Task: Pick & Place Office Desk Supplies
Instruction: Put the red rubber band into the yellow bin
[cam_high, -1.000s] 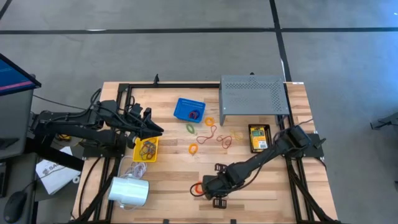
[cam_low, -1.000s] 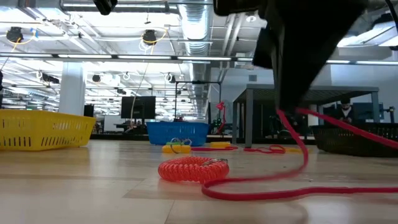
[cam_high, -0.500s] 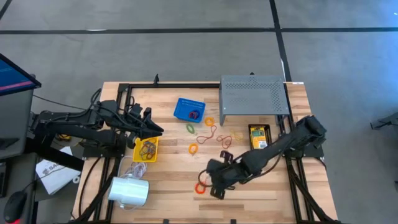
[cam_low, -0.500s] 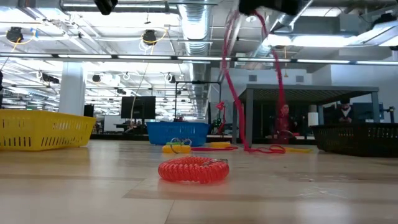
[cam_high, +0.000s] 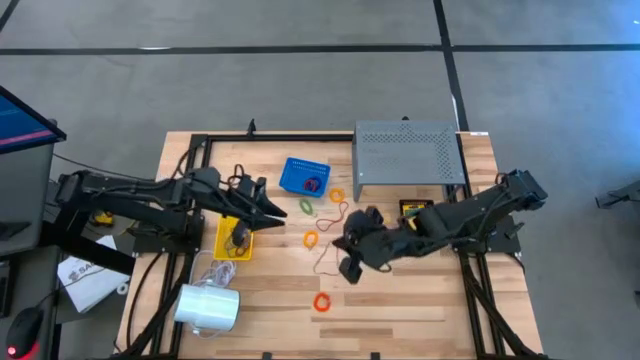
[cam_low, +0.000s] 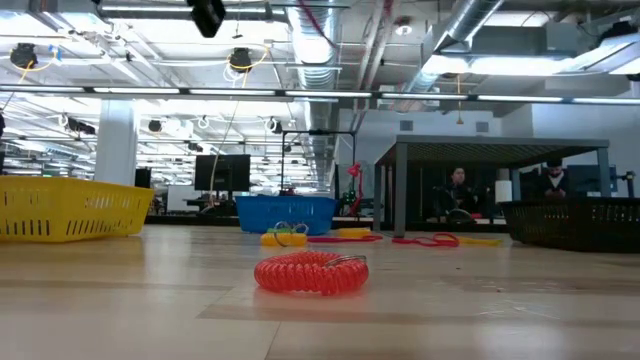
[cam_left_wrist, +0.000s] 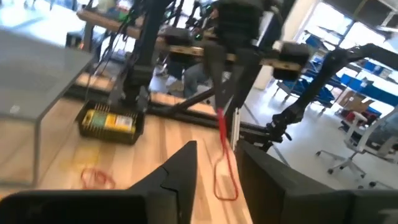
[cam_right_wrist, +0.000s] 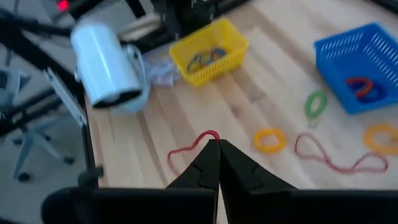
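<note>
Right pincer grips a red band above scattered bands; left's gape unclear.

Left arm reaches in from the surface's left edge, stretched high toward the middle; left gripper points toward the surface's centre, jaws slightly parted, nothing visibly between them. Right arm comes from the right edge, elbow raised near that edge, forearm running toward the centre; right gripper sits lifted over the surface's middle, jaws pressed together on a thin red band that hangs from the tips.
</note>
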